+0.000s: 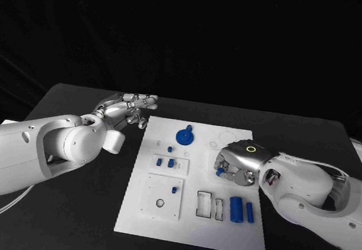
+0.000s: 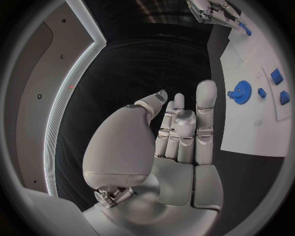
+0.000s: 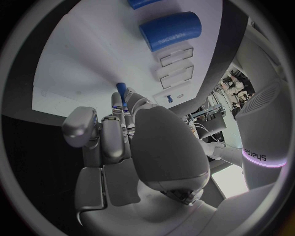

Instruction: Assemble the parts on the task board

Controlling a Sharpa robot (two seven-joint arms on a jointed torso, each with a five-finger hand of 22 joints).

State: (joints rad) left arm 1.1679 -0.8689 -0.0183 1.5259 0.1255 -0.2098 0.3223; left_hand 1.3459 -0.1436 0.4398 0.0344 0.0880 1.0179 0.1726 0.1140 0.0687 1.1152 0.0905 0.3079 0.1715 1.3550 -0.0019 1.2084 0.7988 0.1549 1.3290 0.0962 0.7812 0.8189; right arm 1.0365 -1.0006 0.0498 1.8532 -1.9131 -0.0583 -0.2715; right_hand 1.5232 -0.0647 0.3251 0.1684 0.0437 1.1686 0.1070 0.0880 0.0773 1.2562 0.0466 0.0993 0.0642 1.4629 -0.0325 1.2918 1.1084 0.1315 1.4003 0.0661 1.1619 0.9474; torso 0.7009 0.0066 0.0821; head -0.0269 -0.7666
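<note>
Now the right hand (image 1: 234,163) pinches a small blue peg (image 3: 121,89) above the middle of the white board (image 1: 188,228), while the left hand (image 1: 128,109) hangs released off the board's far left corner.
Its fingers (image 2: 206,101) are partly bent, holding nothing, over the black table (image 1: 73,210). On the board lie a blue gear (image 1: 186,137) at the far end, small blue blocks (image 1: 160,160) on the left, and two blue cylinders (image 1: 237,208) side by side near the right edge.
</note>
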